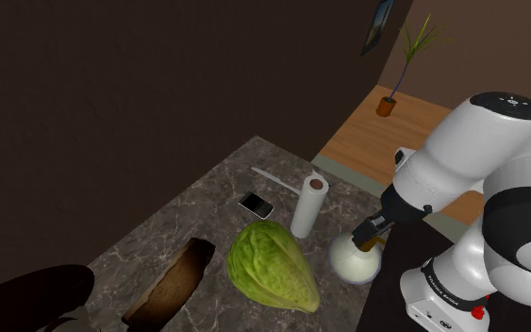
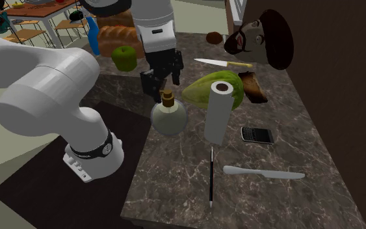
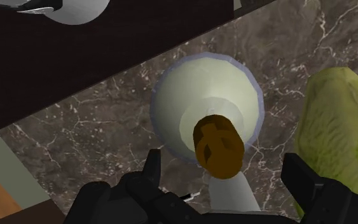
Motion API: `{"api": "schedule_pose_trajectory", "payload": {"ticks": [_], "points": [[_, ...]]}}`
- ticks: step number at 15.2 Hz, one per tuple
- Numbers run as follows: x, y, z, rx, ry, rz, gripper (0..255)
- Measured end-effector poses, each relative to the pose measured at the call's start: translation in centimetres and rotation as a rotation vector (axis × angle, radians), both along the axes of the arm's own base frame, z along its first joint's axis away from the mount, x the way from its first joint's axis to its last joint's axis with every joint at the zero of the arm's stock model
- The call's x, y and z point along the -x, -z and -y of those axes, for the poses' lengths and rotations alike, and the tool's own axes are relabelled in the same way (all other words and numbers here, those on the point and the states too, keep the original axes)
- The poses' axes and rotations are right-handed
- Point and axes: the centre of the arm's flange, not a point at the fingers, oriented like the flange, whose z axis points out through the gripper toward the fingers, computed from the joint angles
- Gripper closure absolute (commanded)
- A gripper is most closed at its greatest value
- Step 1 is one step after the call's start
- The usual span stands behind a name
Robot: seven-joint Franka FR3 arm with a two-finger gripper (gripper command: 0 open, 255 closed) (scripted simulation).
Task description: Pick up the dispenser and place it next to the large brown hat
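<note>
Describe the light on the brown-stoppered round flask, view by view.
Shoulder view: dim; the round pale flask with the brown stopper stands out bright on the dark marble counter. Second exterior view: brighter, even light; flask looks glassy grey. Wrist view: flask pale, evenly lit, inside the open black gripper.

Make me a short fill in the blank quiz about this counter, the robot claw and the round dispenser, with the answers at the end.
1. The claw hangs over the dispenser with its fingers ___.
2. The dispenser's cap is coloured ___.
3. The paper towel roll stands ___ on the marble counter.
4. The leafy vegetable beside the roll is ___.
Answers: open; brown; upright; green.
</note>
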Motion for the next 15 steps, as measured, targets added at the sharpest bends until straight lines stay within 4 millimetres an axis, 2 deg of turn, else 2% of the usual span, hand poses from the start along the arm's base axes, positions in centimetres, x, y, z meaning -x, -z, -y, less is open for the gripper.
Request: {"api": "schedule_pose_trajectory", "payload": {"ticks": [5, 11, 12, 15], "points": [[-0.1, 2.6, -0.2, 0.000, 0.001, 0.000, 0], [-0.2, 2.9, -0.2, 0.000, 0.001, 0.001, 0], [-0.2, 2.9, -0.2, 0.000, 0.001, 0.001, 255], [-0.2, 2.9, -0.2, 0.000, 0.001, 0.001, 255]]}}
